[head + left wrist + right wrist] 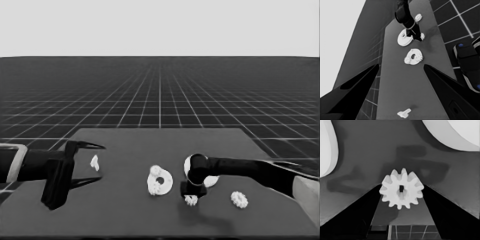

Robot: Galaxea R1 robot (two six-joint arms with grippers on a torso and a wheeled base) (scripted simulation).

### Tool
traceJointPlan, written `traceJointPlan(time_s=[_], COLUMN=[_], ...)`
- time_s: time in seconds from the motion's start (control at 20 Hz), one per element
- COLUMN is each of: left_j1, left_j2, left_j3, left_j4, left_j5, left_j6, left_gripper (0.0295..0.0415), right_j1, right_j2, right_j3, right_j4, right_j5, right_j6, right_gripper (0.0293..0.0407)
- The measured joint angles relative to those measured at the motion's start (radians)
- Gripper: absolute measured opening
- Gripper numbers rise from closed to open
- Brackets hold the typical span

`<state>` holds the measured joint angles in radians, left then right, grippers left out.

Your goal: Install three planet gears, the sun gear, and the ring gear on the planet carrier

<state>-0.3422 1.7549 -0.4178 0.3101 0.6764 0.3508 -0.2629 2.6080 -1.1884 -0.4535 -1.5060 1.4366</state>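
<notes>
Right wrist view shows you the right gripper [401, 192] with a planet gear [401, 188] between its two fingers, seemingly pinched, though contact at the teeth is hard to confirm. In the head view that gripper [191, 196] stands low over the table [125, 210], the larger round part [210, 179] just behind it, the smaller round part [160, 180], with gears on it, to its left and a loose gear [239, 199] to its right. Your left gripper [86, 163] waits spread wide at the table's left end, a thin white piece [94, 162] beside its fingers.
</notes>
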Motion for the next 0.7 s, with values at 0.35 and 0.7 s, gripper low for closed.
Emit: traceJointPlan(time_s=[0.35, 0.7], left_j1=[0.000, 0.000], left_j2=[0.000, 0.000], left_j3=[0.000, 0.000], left_j4=[0.000, 0.000], left_j5=[0.000, 0.000], left_j6=[0.000, 0.000], left_gripper=[0.0385, 0.0385], right_j1=[0.000, 0.224], right_j2=[0.000, -0.032], right_j3=[0.000, 0.136], right_j4=[0.000, 0.219], right_j5=[0.000, -0.055], right_j6=[0.000, 0.089], right_gripper=[0.0312, 0.0312])
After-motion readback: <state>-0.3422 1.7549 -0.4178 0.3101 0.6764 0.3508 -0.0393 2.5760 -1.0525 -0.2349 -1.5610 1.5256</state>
